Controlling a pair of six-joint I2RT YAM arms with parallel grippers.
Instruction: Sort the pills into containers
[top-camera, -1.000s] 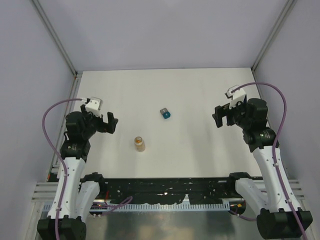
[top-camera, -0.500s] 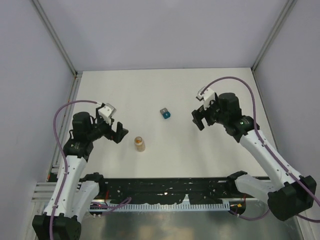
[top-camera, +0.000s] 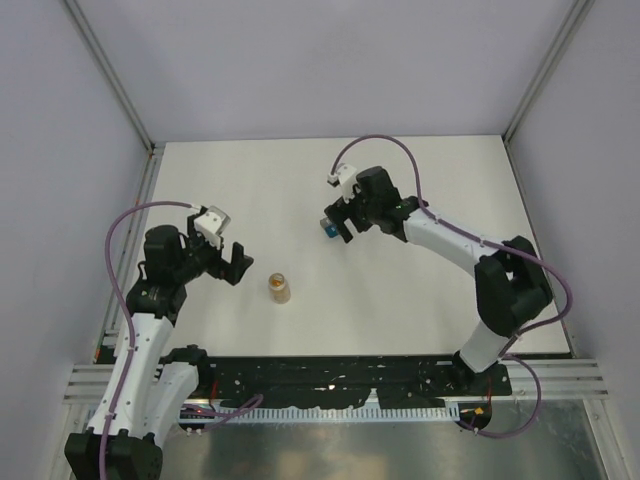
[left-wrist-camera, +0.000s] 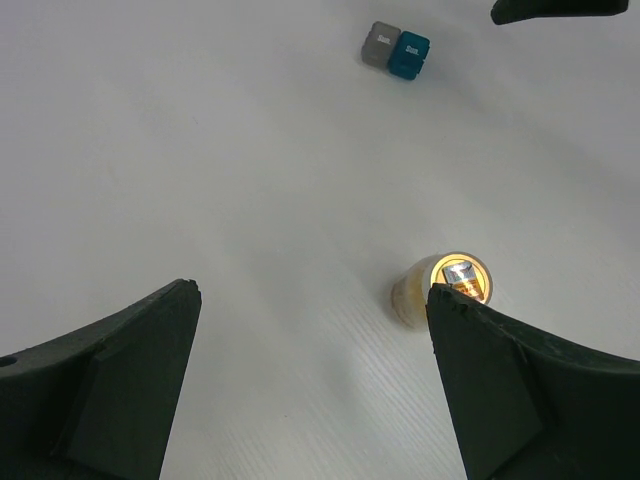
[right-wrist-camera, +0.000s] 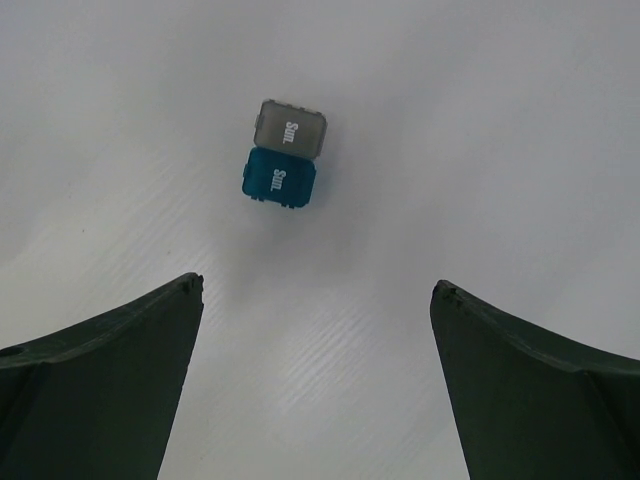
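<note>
The two containers sit side by side on the white table: a grey box (right-wrist-camera: 292, 127) and a teal-blue box (right-wrist-camera: 279, 178), both lids shut. They also show in the left wrist view, grey (left-wrist-camera: 380, 44) and teal (left-wrist-camera: 409, 54). My right gripper (right-wrist-camera: 318, 283) is open and empty, hovering just short of them; from above, the right gripper (top-camera: 338, 222) covers part of the pair, with a bit of both boxes showing. My left gripper (left-wrist-camera: 312, 290) is open and empty, its right finger beside the vial. No loose pills are visible.
A small clear vial with an orange-brown top (top-camera: 279, 288) stands upright in front of the boxes, just right of my left gripper (top-camera: 238, 263); it also shows in the left wrist view (left-wrist-camera: 445, 288). Walls enclose the table at the back and sides.
The right arm has swung far left from the table's right side and now hovers over the two boxes. The left gripper moved right toward the vial, then held still.
</note>
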